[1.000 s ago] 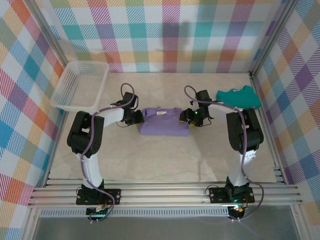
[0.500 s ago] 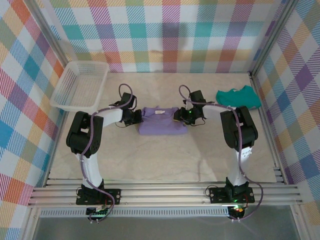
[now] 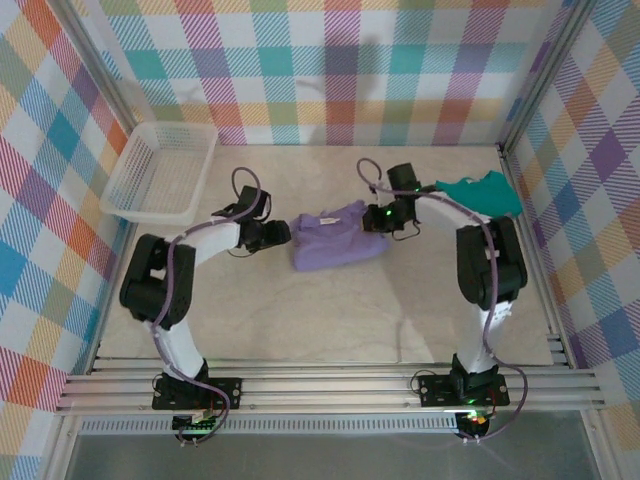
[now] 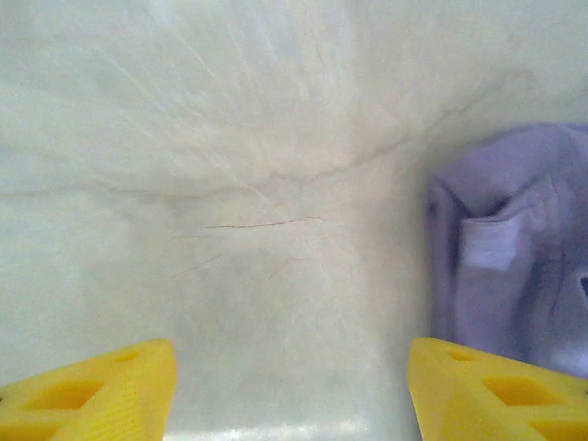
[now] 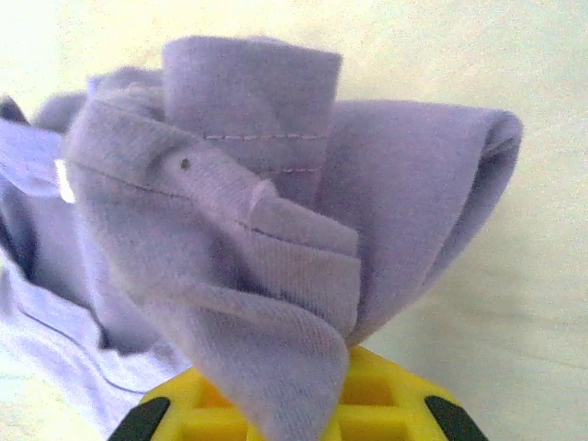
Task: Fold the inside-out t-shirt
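Top external view: the inside-out t-shirt (image 3: 336,240) lies near the middle of the pale, marble-veined counter (image 3: 330,320), between the two arms. It is a soft lavender bundle, roughly oblong and rumpled, with its long axis running left to right and its right far corner pulled up into a peak.

The right end effector (image 3: 376,217) is clamped on that peak. In the right wrist view the fabric (image 5: 257,211) bunches into thick rolled folds with stitched hems showing, and it drapes over the yellow fingers (image 5: 390,409).

The left end effector (image 3: 284,232) sits just beside the shirt's left edge. In the left wrist view its yellow fingers (image 4: 92,390) are spread apart over bare counter with nothing between them, and the shirt (image 4: 524,303), with its small white tag (image 4: 496,243), lies off to one side.

A teal garment (image 3: 480,190) lies crumpled at the far right. A white mesh basket (image 3: 160,172) stands at the far left.
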You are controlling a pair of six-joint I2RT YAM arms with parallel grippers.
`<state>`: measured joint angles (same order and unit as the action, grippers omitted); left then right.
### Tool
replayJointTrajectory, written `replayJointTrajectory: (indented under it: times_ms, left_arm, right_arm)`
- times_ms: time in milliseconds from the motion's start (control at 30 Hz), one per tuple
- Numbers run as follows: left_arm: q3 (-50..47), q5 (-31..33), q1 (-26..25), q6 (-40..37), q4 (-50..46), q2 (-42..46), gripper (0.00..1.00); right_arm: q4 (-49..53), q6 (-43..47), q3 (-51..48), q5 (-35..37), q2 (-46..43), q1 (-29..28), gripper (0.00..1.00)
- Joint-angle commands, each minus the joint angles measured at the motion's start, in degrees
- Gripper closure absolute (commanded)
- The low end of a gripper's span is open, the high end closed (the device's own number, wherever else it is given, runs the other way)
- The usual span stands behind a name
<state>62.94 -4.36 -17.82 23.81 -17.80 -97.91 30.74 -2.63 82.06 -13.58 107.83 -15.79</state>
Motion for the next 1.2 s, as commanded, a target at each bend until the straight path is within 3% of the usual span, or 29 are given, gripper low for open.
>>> replayJointTrajectory:
  times_ms: [0, 367, 700, 933, 1167]
  left_arm:
    - [-1.07, 2.71, 0.33, 0.84, -2.85, 7.38, 0.32]
    - [-3.24, 1.04, 0.25, 0.24, -6.36, 15.54, 0.32]
    - [-3.35, 0.64, 0.16, -0.34, -7.51, 15.3, 0.33]
    - [-2.71, 0.33, 0.07, -0.45, -7.63, 14.49, 0.33]
    - [-2.09, -0.11, -0.02, -0.54, -7.52, 13.01, 0.33]
  right_arm:
    - [11.53, 15.72, 6.57, 12.51, -4.16, 3.06, 1.0]
    - [22.51, 30.2, 29.87, 27.76, 2.08, 9.03, 1.0]
    - [29.84, 34.55, 44.58, 28.47, 7.06, 13.41, 1.0]
    - [31.76, 33.67, 48.5, 29.61, 8.62, 18.41, 1.0]
    - [24.73, 33.06, 44.29, 39.34, 12.81, 23.01, 1.0]
